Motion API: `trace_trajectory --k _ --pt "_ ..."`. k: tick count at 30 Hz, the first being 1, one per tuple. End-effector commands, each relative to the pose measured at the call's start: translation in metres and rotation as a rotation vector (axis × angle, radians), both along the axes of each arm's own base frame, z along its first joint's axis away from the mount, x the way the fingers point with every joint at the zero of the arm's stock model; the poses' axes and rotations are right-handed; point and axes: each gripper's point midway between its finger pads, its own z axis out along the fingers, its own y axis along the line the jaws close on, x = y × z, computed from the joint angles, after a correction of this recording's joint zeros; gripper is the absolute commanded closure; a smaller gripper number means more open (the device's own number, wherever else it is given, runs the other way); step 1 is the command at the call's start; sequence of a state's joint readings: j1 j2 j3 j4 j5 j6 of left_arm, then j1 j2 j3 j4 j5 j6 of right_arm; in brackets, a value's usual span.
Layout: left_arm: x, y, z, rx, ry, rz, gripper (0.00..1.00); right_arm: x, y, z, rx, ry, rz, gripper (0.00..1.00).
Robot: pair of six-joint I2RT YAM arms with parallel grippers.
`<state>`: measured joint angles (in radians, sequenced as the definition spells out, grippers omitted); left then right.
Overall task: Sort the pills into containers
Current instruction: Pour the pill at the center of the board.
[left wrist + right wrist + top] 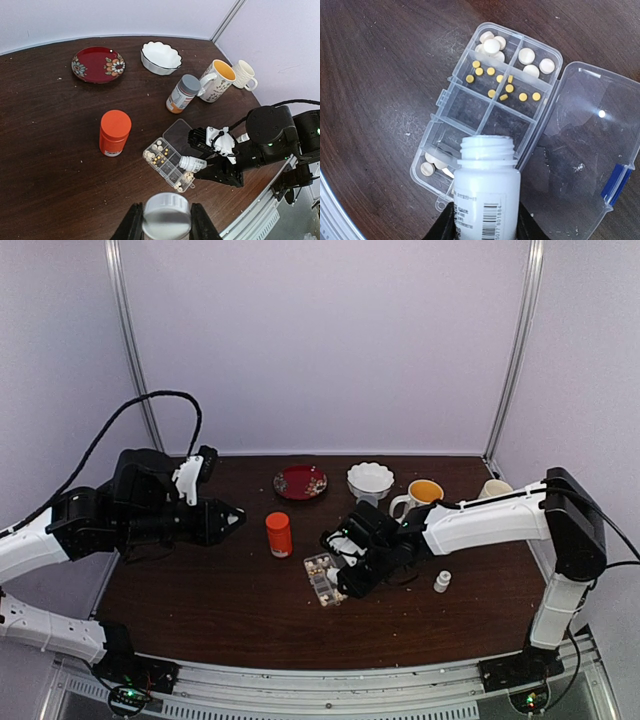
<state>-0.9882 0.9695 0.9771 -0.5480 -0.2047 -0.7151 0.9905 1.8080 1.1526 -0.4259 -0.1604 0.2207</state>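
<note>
From above: a dark wooden table (200, 590) stands between pale lilac walls (320, 340), and the pill box (322, 578) lies open mid-table. Left wrist: the left gripper (166, 225) pinches a pale cap (166, 212). Right wrist: the right gripper (484, 227) clamps an uncapped white bottle (486, 190) over the box, whose far cells hold pills (492, 45).

The left arm (30, 545) and right arm (490, 520) are clad in white with black joints. The left gripper (166, 222) and right gripper (485, 227) are finished black.
</note>
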Motion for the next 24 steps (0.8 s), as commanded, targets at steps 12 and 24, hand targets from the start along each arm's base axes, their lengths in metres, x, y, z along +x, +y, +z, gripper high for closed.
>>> trace_trajectory --k 12,24 --pt "0.004 -0.0081 0.0036 -0.007 -0.011 -0.021 1.0 0.0063 0.0037 0.0096 0.008 -0.017 -0.004 1.0" --pt "0.0034 -0.0105 -0.0003 -0.001 0.0 -0.029 1.0 0.0094 0.0016 0.0079 -0.036 -0.022 -0.004 1.0"
